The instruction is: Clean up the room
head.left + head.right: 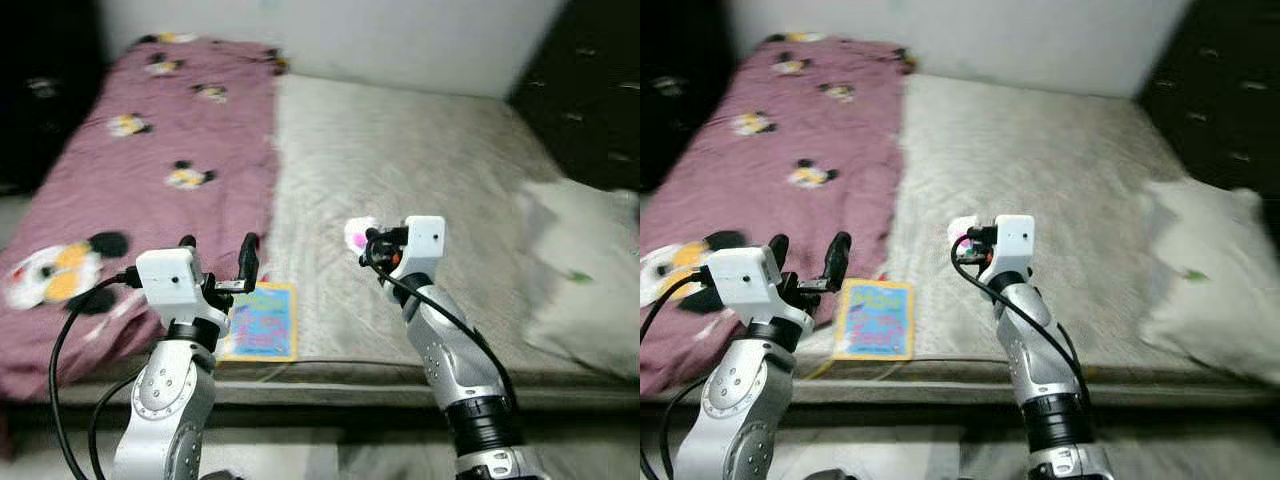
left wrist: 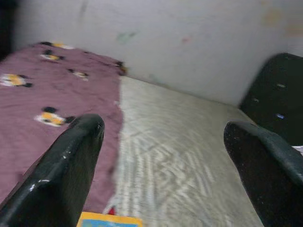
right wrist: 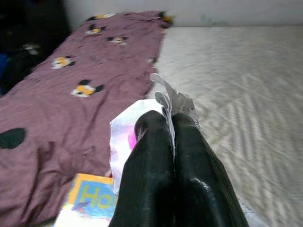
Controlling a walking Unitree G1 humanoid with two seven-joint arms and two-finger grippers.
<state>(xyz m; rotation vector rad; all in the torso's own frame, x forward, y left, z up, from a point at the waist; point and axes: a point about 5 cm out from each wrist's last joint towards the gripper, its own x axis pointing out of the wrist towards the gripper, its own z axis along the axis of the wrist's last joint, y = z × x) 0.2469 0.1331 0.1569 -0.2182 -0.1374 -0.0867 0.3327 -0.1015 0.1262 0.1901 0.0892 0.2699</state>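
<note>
My right gripper (image 1: 362, 240) is raised over the bare mattress (image 1: 420, 170) and is shut on a small white and pink wrapper (image 3: 130, 137). A crumpled edge of the wrapper sticks out past the fingertips. My left gripper (image 1: 218, 255) is open and empty, held above the near edge of the bed. Just below it a yellow and blue children's book (image 1: 262, 320) lies flat on the mattress edge. A maroon blanket (image 1: 150, 150) with cartoon mouse prints covers the bed's left half.
A white pillow (image 1: 585, 265) lies at the bed's right edge. Dark furniture (image 1: 590, 90) stands to the right behind it, and a pale wall (image 1: 330, 35) runs behind the bed. Dark shapes fill the far left corner.
</note>
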